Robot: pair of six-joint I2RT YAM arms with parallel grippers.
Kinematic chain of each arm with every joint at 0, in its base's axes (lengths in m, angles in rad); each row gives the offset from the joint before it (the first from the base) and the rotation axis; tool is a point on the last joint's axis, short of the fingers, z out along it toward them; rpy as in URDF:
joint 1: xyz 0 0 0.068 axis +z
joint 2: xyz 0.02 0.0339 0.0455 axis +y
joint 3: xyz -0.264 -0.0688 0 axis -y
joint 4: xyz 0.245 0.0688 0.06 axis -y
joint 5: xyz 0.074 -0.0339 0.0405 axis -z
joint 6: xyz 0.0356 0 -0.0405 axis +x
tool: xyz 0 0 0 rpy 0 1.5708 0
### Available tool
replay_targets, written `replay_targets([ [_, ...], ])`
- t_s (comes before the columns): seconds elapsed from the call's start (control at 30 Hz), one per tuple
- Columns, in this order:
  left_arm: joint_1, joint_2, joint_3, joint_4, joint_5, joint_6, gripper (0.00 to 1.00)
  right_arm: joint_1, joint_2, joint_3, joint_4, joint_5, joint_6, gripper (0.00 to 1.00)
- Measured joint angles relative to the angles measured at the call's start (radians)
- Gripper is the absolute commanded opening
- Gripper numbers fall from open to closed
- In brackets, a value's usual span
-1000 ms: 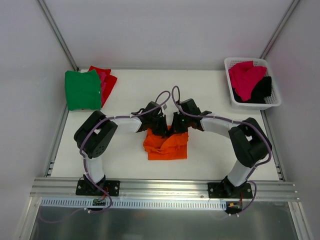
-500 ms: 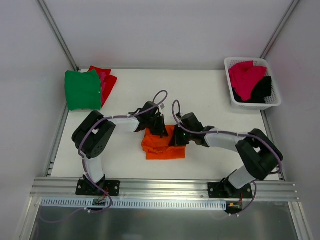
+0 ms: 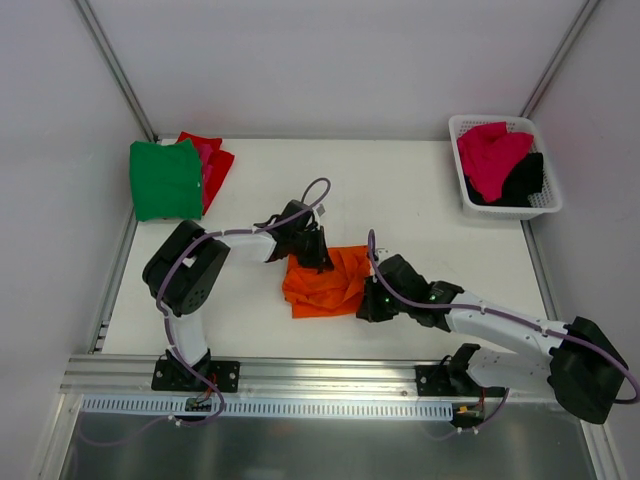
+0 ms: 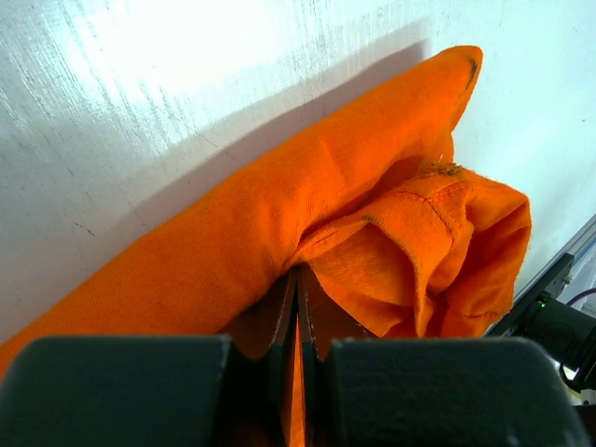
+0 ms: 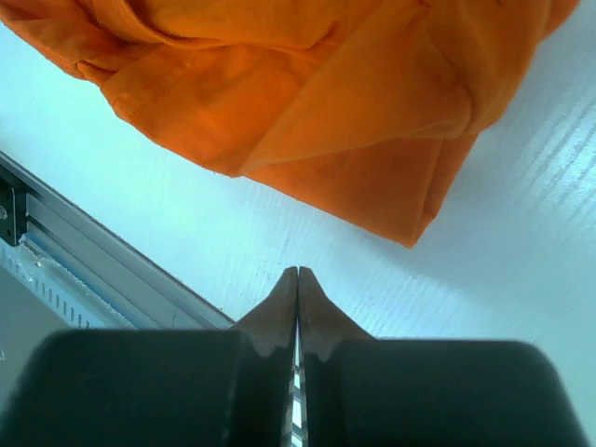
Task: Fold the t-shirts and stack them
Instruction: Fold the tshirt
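A bright orange t-shirt (image 3: 322, 285) lies loosely bunched at the table's middle. My left gripper (image 3: 316, 260) is at its far left edge. In the left wrist view its jaws are shut, tips (image 4: 298, 272) pushed into a fold of the orange t-shirt (image 4: 279, 214), with a bit of cloth seemingly pinched between them. My right gripper (image 3: 364, 305) sits low by the shirt's near right corner. Its jaws (image 5: 298, 272) are shut and empty over bare table, a short way from the orange hem (image 5: 372, 186). A folded green t-shirt (image 3: 165, 180) lies on a red one (image 3: 220, 160) at the far left.
A white lattice basket (image 3: 548, 205) at the far right holds a magenta-pink t-shirt (image 3: 490, 155) and a black one (image 3: 527, 180). A metal rail (image 3: 320, 372) runs along the near edge, close behind my right gripper. Frame posts rise at both far corners.
My right gripper left the shirt's far edge and swung round to its near right side, the arm stretching low. The shirt's right part came into fuller view. The left gripper barely moved.
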Motion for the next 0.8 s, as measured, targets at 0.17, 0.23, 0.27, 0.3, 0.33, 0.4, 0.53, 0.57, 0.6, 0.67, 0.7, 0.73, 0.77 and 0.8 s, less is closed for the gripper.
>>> replay_targets([
  [0.17, 0.0, -0.021, -0.017, 0.0, 0.006, 0.001, 0.0, 0.003, -0.016, 0.0, -0.028, 0.031, -0.001, 0.01],
  [0.23, 0.0, -0.072, -0.047, -0.016, -0.002, 0.006, 0.0, 0.003, -0.015, 0.0, -0.039, 0.037, -0.003, 0.01],
  [0.27, 0.0, -0.106, -0.061, -0.034, -0.01, 0.01, 0.0, 0.003, -0.014, 0.001, -0.042, 0.039, -0.005, 0.01],
  [0.3, 0.0, -0.145, -0.069, -0.053, -0.019, 0.015, 0.0, 0.003, -0.011, 0.003, -0.045, 0.04, -0.006, 0.01],
  [0.33, 0.0, -0.175, -0.07, -0.066, -0.03, 0.018, 0.0, 0.003, -0.009, 0.004, -0.046, 0.042, -0.006, 0.0],
  [0.4, 0.004, -0.244, -0.069, -0.075, -0.042, 0.035, 0.0, 0.003, -0.001, 0.008, -0.047, 0.044, -0.01, 0.01],
  [0.53, 0.037, -0.274, -0.051, -0.076, -0.043, 0.059, 0.0, 0.004, 0.014, 0.012, -0.046, 0.046, -0.012, 0.01],
  [0.57, 0.047, -0.26, -0.048, -0.077, -0.043, 0.063, 0.0, 0.004, 0.016, 0.012, -0.047, 0.046, -0.013, 0.01],
  [0.6, 0.055, -0.24, -0.045, -0.079, -0.043, 0.065, 0.0, 0.004, 0.017, 0.012, -0.047, 0.046, -0.013, 0.01],
  [0.67, 0.066, -0.191, -0.04, -0.082, -0.042, 0.067, 0.0, 0.004, 0.018, 0.012, -0.047, 0.047, -0.013, 0.0],
  [0.7, 0.07, -0.158, -0.038, -0.083, -0.038, 0.067, 0.0, 0.004, 0.018, 0.012, -0.047, 0.047, -0.013, 0.01],
  [0.73, 0.071, -0.122, -0.038, -0.085, -0.035, 0.067, 0.0, 0.004, 0.017, 0.013, -0.047, 0.047, -0.013, 0.0],
  [0.77, 0.072, -0.108, -0.038, -0.087, -0.034, 0.067, 0.0, 0.004, 0.017, 0.013, -0.047, 0.047, -0.014, 0.0],
  [0.8, 0.072, -0.087, -0.037, -0.086, -0.029, 0.067, 0.0, 0.004, 0.017, 0.014, -0.047, 0.047, -0.016, 0.01],
])
